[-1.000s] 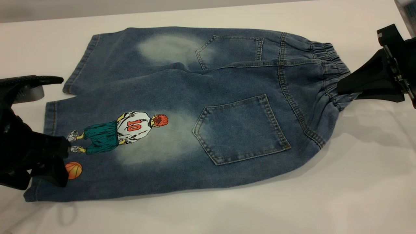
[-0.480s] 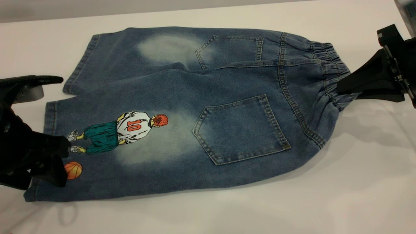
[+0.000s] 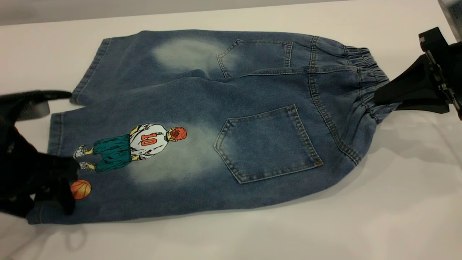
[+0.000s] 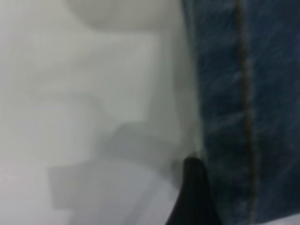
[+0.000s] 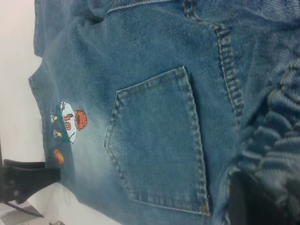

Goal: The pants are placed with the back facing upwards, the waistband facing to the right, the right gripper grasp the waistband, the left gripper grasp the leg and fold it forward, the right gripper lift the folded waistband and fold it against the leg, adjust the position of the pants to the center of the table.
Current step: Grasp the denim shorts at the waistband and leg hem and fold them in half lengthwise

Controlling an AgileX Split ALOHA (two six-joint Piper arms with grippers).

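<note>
Exterior view, near to far. Lower left of frame: left gripper [image 3: 54, 173] over the hem end of the leg [image 3: 119, 169], one finger [image 3: 66, 202] down on the denim beside the orange ball print [image 3: 80, 189], other finger [image 3: 39, 95] a little apart to its left near the frame's left edge, so the claw is spread, not yet pinched. Vs. 0.5 s ago the upper wrist mount has dropped toward the hem and the whole claw has sunk slightly w/ motion blur; the ball print has shifted a touch. Judgement: left arm is settling into its grasp of the leg, closure not yet made. Left wrist view shows one dark fingertip [image 4: 194, 197] against the stitched hem edge, table [image 4: 70, 93] bare beside it. Centre: the pants [image 3: 216, 119] lie back-up, near-pocket [image 3: 267, 142] flat, unmoved; the printed leg overlaps the plain leg [image 3: 151, 54] at upper left. Right of frame, mid-height: right gripper [image 3: 382, 99] pressed together on the waistband [image 3: 368, 83], bunching the elastic; no change since earlier. Judgement: waistband grasp done, leg grasp pending, fwd fold not yet begun; the fold should wait until the left claw closes on the hem.
</note>
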